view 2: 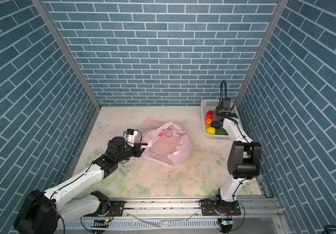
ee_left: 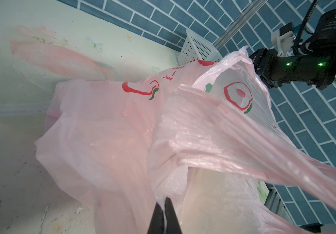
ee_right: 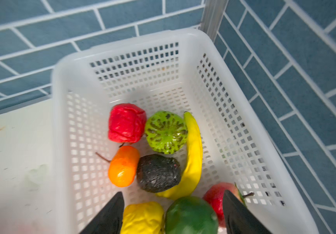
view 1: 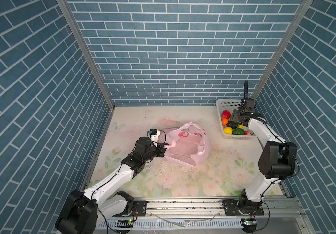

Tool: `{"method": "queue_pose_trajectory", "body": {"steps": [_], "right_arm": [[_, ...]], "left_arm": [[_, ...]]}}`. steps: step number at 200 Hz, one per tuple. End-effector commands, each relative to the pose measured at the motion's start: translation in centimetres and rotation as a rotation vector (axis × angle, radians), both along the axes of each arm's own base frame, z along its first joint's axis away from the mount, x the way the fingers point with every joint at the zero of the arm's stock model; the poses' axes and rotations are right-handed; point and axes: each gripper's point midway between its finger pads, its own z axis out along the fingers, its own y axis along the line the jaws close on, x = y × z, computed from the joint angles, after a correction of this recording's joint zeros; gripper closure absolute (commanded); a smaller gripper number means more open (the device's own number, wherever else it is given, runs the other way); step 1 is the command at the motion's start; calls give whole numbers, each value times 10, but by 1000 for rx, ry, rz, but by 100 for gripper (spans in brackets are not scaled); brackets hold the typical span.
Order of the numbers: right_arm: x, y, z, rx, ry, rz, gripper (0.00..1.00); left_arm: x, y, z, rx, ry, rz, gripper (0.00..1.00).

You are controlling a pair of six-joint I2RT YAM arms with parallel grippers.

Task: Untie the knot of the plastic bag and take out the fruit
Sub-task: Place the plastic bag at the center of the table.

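- The plastic bag (view 1: 187,145) sits near the middle of the worktop (view 1: 163,182). It is thin, see-through and pale pink, all crinkly, with flat red fruit pictures on it.
- The bag's mouth gapes open at the top, and its sides stand up in soft folds.
- The left hand (view 1: 166,144) is clenched on the edge of the bag, on the side nearest its own arm. Up close, its two black fingers (ee_left: 169,214) are pressed together on the pink film.
- A long handle of the bag (ee_left: 264,145) is pulled out flat and stripy right in front of the left wrist camera, hiding some of what is behind it.
- The fruit (view 1: 232,126) is all in the white basket (view 1: 226,103), in the far corner on the right arm's side, well apart from the bag.
- The basket is hard plastic with lots of little square holes.
- In it are a lumpy red one (ee_right: 126,123), a round green one with dark stripes (ee_right: 166,131), a smooth yellow banana (ee_right: 193,154), a shiny orange one (ee_right: 123,166), a rough dark one (ee_right: 158,173), a bumpy yellow one (ee_right: 142,217), a dark green one (ee_right: 191,215) and a red apple (ee_right: 215,196).
- The right hand (ee_right: 173,194) hangs over the fruit with its fingers spread wide, gripping nothing.
- From above, the right arm covers part of the basket.
- The worktop is pale with faded flowers and dark specks, and blue brick walls (view 1: 163,60) stand around it.
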Motion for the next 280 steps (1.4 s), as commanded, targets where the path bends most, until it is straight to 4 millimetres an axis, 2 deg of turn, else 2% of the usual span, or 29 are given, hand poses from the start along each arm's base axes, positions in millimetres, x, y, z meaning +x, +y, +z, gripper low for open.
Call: {"method": "queue_pose_trajectory", "body": {"steps": [1, 37, 84, 113, 139, 165, 191, 213, 255, 258, 263, 280], "right_arm": [[-29, 35, 0, 71, 39, 70, 24], [-64, 78, 8, 123, 51, 166, 23], [-107, 117, 17, 182, 63, 262, 23], [-124, 141, 21, 214, 76, 336, 23], [-137, 166, 25, 234, 89, 425, 23], [-149, 191, 33, 249, 100, 528, 23], [-169, 230, 52, 269, 93, 714, 23], [-190, 264, 67, 301, 81, 881, 23], [-237, 322, 89, 346, 42, 1198, 23], [-241, 325, 89, 343, 39, 1218, 23], [-246, 329, 91, 336, 32, 1246, 23], [-257, 338, 90, 294, 34, 1305, 23]], "left_arm": [[7, -4, 1, 5, -24, -6, 97], [18, -12, 4, -5, -47, -17, 97], [33, -18, 7, -13, -82, -10, 97], [40, -22, 6, -7, -84, -14, 97], [43, -24, -4, 23, -58, -24, 93], [41, -26, -7, 39, -31, -46, 81], [31, -25, -3, 61, -15, -81, 61], [17, -23, -4, 94, 4, -127, 49], [-2, -24, -6, 107, 29, -204, 38], [-3, -23, -6, 109, 32, -206, 37], [0, -26, 3, 102, 14, -211, 37], [-1, -25, 1, 115, 29, -219, 34]]}}
